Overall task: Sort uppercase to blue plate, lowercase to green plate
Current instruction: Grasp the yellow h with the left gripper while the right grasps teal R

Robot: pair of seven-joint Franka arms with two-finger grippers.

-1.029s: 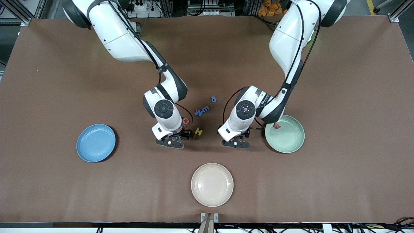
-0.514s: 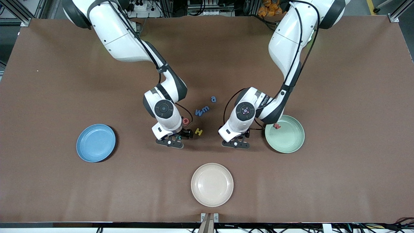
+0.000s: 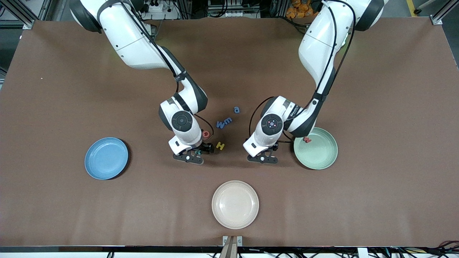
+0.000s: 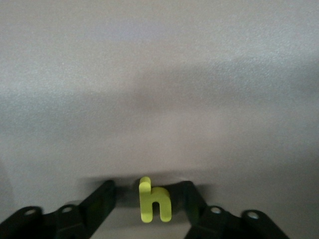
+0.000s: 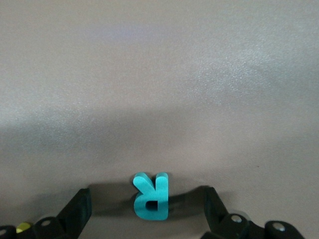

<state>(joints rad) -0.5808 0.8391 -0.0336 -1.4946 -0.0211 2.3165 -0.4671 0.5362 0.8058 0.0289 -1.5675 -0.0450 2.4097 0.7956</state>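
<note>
The yellow h (image 4: 155, 203) lies flat on the brown table (image 3: 376, 89), not on any plate. It sits between the two fingers (image 4: 99, 201) of the left claw (image 3: 264, 156), which is down at the table beside the green plate (image 3: 319, 154), on that plate's side toward the right arm. The claw is open: its jaws stand on either side of the h with a thin gap showing on each side, so nothing is gripped.

The teal R (image 5: 151, 196) also lies flat on the table, between the fingers (image 5: 79, 206) of the right claw (image 3: 193, 154). That claw is wide open, with both jaws well clear of the letter. It is low over the middle of the table, roughly level with the left claw.

Just beside the right claw lie the red Q (image 3: 206, 134) and the yellow H (image 3: 220, 146), the H nearer the camera. Farther from the camera, the dark blue W (image 3: 221, 124) and blue m (image 3: 228, 120) lie touching each other, and the blue a (image 3: 236, 110) lies a little farther still, apart from them.

A red w (image 3: 307, 139) rests on the green plate at its rim, under the left arm's wrist. The blue plate (image 3: 106, 158) stands toward the right arm's end of the table with no letter on it. A cream plate (image 3: 235, 204) stands nearest the camera, between the other two.
</note>
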